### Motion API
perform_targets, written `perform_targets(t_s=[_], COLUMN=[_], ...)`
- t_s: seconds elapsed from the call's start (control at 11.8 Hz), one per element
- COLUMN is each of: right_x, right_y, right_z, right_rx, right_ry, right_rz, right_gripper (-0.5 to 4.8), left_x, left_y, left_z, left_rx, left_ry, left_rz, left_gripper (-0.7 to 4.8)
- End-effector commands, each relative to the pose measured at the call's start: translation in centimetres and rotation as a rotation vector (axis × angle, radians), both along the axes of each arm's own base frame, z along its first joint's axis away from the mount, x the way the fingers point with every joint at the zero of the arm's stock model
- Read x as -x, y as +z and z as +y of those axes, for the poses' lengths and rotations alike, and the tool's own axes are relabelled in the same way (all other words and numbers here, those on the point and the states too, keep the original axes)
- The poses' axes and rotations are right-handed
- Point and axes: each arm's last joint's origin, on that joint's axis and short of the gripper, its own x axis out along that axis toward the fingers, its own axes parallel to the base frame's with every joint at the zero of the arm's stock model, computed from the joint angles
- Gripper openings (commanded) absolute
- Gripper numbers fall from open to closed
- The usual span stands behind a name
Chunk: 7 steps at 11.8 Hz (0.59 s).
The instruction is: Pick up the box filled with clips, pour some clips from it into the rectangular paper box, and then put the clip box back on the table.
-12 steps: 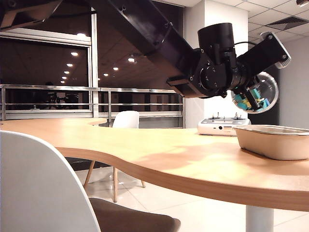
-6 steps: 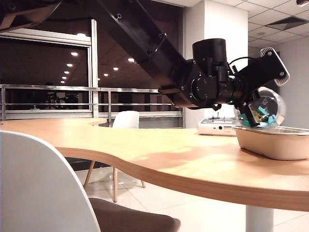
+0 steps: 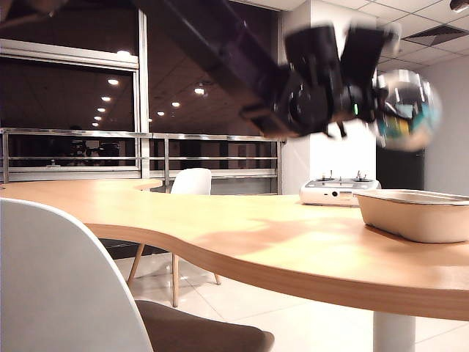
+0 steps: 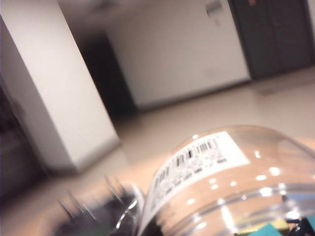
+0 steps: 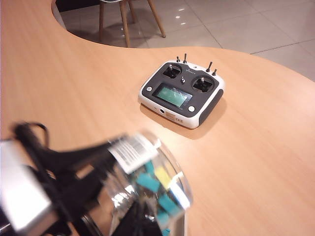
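Box filled with clips (image 3: 405,110): smooth, slippery clear jar pinched at its side by the left hand (image 3: 381,110), airborne above the rectangular paper box (image 3: 414,213); loose contents shift. Right hand barely seen, pressed together.

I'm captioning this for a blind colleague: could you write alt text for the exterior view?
The left gripper, motion-blurred, holds the clear clip jar in the air above the beige paper tray on the wooden table.

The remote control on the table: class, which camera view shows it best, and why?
The right wrist view: the remote control is seen whole from above, with sticks and screen sharp. The exterior view shows only its side, low and far off. The left wrist view shows it blurred and cut off.
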Motion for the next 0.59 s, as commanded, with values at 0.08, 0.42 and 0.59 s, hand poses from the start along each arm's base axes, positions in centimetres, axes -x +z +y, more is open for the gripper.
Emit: perform_targets(t_s=[0.08,0.42,0.59], right_x=[0.19,0.33,0.33], right_y=[0.15,0.22,0.21], right_z=[0.04,0.06,0.06], right_rx=[0.002,0.002,0.002], right_ry=[0.003,0.003,0.003], right_rz=[0.0,0.0,0.0], right_gripper=[-0.06,-0.06,-0.06], left_x=[-0.34,-0.62,-0.53], left_y=[-2.02,-2.6,-2.03], left_z=[-0.08,0.18,0.12], left_rx=[0.197,0.426,0.156], left_ry=[-0.067,-0.089,0.002], left_rz=[0.447,0.729,0.4], left_gripper=[-0.06,-0.06,-0.06])
